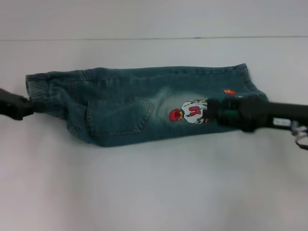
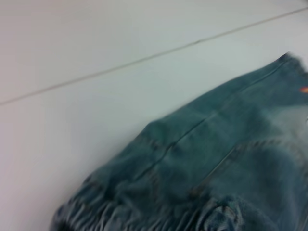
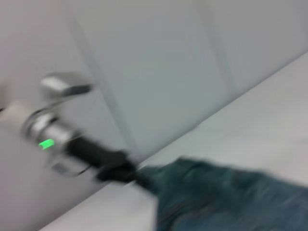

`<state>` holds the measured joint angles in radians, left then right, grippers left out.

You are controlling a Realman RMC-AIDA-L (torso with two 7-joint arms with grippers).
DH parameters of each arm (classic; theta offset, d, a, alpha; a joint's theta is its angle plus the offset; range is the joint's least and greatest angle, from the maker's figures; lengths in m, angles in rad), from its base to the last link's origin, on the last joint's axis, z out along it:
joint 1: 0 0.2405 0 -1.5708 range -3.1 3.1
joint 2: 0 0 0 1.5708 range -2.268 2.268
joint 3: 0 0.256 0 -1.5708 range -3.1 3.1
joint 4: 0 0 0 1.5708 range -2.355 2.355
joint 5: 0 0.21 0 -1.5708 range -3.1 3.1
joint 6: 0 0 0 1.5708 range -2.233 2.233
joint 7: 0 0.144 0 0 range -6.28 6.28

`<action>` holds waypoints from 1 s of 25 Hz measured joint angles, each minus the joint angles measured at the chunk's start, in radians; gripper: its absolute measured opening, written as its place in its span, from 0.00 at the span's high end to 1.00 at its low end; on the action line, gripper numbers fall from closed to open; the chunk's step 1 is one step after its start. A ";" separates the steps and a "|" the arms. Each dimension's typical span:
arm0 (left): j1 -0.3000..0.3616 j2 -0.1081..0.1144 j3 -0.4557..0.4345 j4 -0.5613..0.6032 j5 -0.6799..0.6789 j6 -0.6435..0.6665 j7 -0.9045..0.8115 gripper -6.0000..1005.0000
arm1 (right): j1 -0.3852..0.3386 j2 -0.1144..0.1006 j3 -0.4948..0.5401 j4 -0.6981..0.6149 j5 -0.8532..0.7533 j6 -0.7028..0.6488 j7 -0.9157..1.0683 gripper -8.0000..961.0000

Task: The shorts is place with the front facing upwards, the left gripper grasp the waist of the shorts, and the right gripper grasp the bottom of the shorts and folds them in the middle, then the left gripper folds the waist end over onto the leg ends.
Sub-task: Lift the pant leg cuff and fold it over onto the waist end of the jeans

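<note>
The blue-green denim shorts (image 1: 134,103) lie folded lengthwise on the white table, pocket and embroidered player (image 1: 190,113) facing up. The ruched waist (image 1: 38,91) points left and the leg ends (image 1: 252,82) point right. My left gripper (image 1: 28,107) is shut on the waist edge. The right wrist view shows this too, with the cloth (image 3: 231,197) drawn to a point at the left gripper (image 3: 120,169). My right gripper (image 1: 211,111) reaches in from the right and hangs over the embroidered player, past the hems. The left wrist view shows the gathered waistband (image 2: 120,216) close up.
The white table (image 1: 154,183) spreads wide in front of the shorts. A thin seam (image 1: 154,38) runs across behind them where the table meets the pale back wall.
</note>
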<state>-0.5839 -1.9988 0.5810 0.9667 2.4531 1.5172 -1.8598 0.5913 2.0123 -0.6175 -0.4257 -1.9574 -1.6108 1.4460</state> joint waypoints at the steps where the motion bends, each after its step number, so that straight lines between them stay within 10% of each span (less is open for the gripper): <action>1: -0.003 0.001 0.001 0.000 -0.011 0.007 0.001 0.91 | 0.000 0.015 0.016 0.010 0.019 0.049 -0.020 0.41; 6: -0.032 0.004 0.001 -0.001 -0.133 0.071 0.014 0.94 | 0.013 0.085 0.070 0.139 0.202 0.285 -0.238 0.56; 14: -0.082 0.014 0.007 -0.009 -0.323 0.142 0.016 0.95 | 0.174 0.098 0.082 0.478 0.464 0.580 -0.644 0.73; 17: -0.101 0.013 0.009 -0.015 -0.368 0.150 0.016 0.95 | 0.243 0.103 0.103 0.558 0.477 0.656 -0.749 0.95; 25: -0.168 0.006 0.027 -0.028 -0.429 0.178 0.018 0.96 | 0.362 0.109 0.200 0.712 0.386 0.776 -0.844 0.99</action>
<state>-0.7516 -1.9929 0.6082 0.9383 2.0239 1.6950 -1.8415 0.9537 2.1211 -0.4171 0.2868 -1.5717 -0.8344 0.6020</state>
